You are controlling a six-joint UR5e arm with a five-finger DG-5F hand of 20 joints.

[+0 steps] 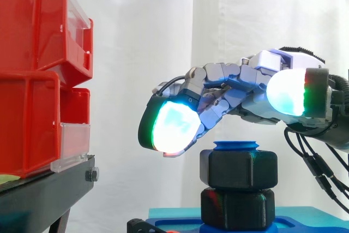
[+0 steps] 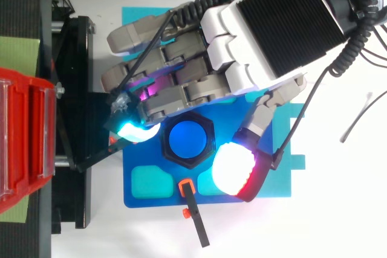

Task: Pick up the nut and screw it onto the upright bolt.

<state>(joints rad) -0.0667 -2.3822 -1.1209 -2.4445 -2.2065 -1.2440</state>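
Observation:
A black hexagonal nut (image 1: pixel 238 168) (image 2: pixel 188 162) sits on the upright blue bolt (image 1: pixel 236 145) (image 2: pixel 187 140), whose tip pokes just above it. Below the nut there is a second black hexagonal block (image 1: pixel 237 208) on the blue base plate (image 2: pixel 151 194). My hand (image 1: pixel 256 91) (image 2: pixel 266 28) hovers over the nut with relaxed, slightly bent fingers. One cyan-glowing fingertip (image 1: pixel 172 126) hangs left of the nut's top edge. The thumb pad (image 1: pixel 286 92) (image 2: pixel 233 167) is higher, on the other side. Neither pad appears to touch the nut.
Red bins (image 1: pixel 32 80) (image 2: pixel 24 143) on a black stand (image 1: pixel 43 189) rise close to the left of the fingertips. A black lever with an orange end (image 2: pixel 193 209) lies at the plate's front edge. A thin white strip (image 2: pixel 357 119) lies to the right.

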